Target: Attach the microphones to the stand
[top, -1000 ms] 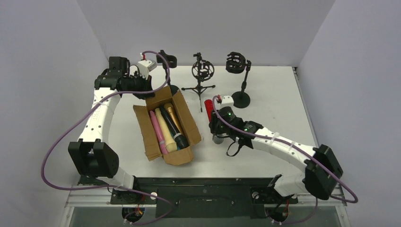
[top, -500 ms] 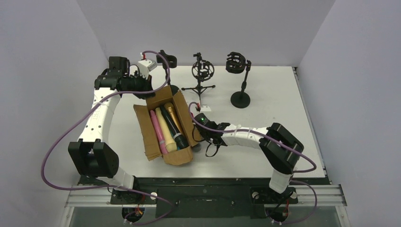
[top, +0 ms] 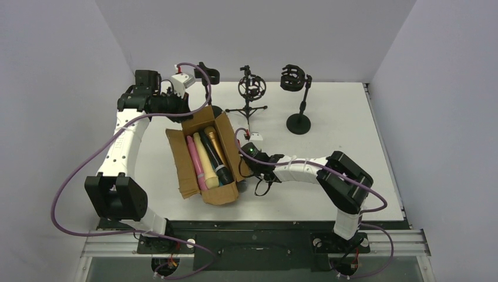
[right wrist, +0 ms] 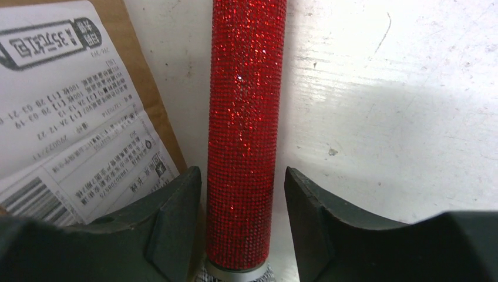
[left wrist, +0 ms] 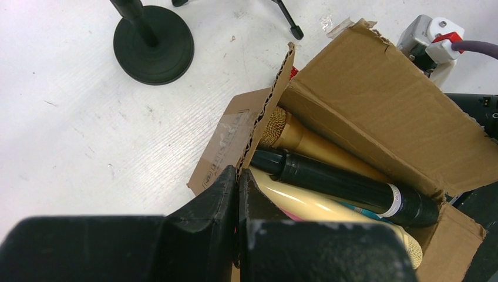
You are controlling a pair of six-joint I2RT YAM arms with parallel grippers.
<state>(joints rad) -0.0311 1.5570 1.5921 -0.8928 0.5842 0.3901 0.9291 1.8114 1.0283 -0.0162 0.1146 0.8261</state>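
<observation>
**Obscured or truncated items**
- Red microphone (right wrist: 244,135): in the right wrist view both ends run out of frame; only the glittery shaft and a silver collar at the lower edge are shown. In the top view it is almost wholly covered by the right gripper (top: 244,170).
- Teal microphone (left wrist: 364,207): only a thin sliver shows, buried under the black microphone (left wrist: 340,185).
- Left stand (top: 207,73): the pole and round base are partly hidden behind the left arm and its purple cable.
- Left gripper (left wrist: 238,188): the fingers are pressed together at the edge of a flap of the cardboard box (top: 214,197). Whether cardboard is pinched between them cannot be told.

**End effectors**
- Right gripper: the jaws are parted and straddle the red microphone, with a clear gap on one side. The microphone lies flat on the table (top: 340,141), just beside the box wall that bears a printed label (right wrist: 70,117).

**Task items**
- In the box, side by side: pink microphone (top: 195,164), cream microphone (top: 205,161), the black one and the gold microphone (left wrist: 305,138).
- Tripod stand (top: 251,88) and right stand (top: 299,123) are upright at the far edge, their clips unoccupied.

**Surface and room**
- White table top, scuffed and marked in the wrist views. Plain pale lilac-grey walls enclose three sides
</observation>
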